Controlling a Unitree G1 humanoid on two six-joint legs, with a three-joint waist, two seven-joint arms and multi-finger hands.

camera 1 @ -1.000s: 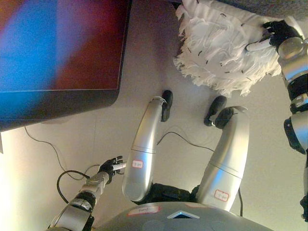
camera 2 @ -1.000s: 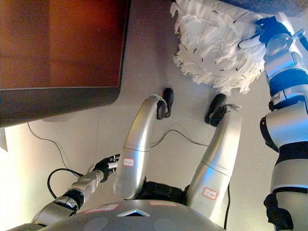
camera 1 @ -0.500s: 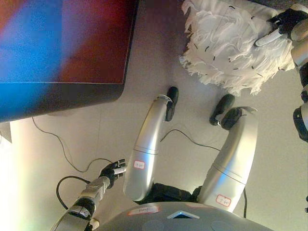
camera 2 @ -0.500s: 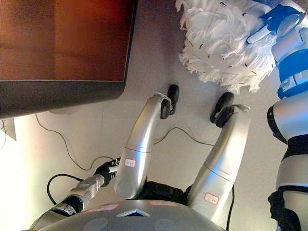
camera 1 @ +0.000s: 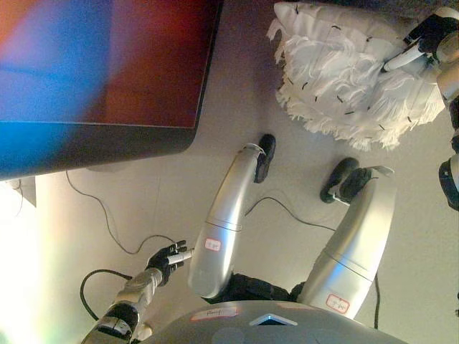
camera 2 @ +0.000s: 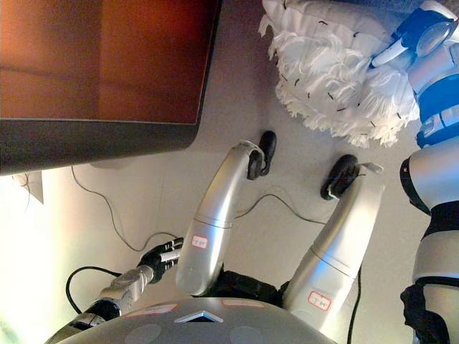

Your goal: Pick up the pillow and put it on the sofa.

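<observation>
A white, shaggy pillow (camera 1: pixel 344 72) with small dark flecks shows at the top right, over the pale floor and right by a dark grey strip (camera 1: pixel 387 6) along the top edge that may be the sofa. My right hand (camera 1: pixel 430 36) is at the pillow's right edge, with a white-tipped finger pressed across the fringe and the other fingers curled behind the edge, pinching it. My left hand (camera 1: pixel 168 259) hangs low at the lower left beside my body, fingers relaxed and holding nothing.
A large dark table (camera 1: pixel 107 72) with a reddish-brown top fills the upper left, its rounded corner reaching towards the pillow. Pale floor (camera 1: pixel 301 179) runs between the table and the pillow.
The whole view has shifted, so the table, floor and pillow sit further right. The right hand is now closing on the pillow's edge. The left hand stays idle.
</observation>
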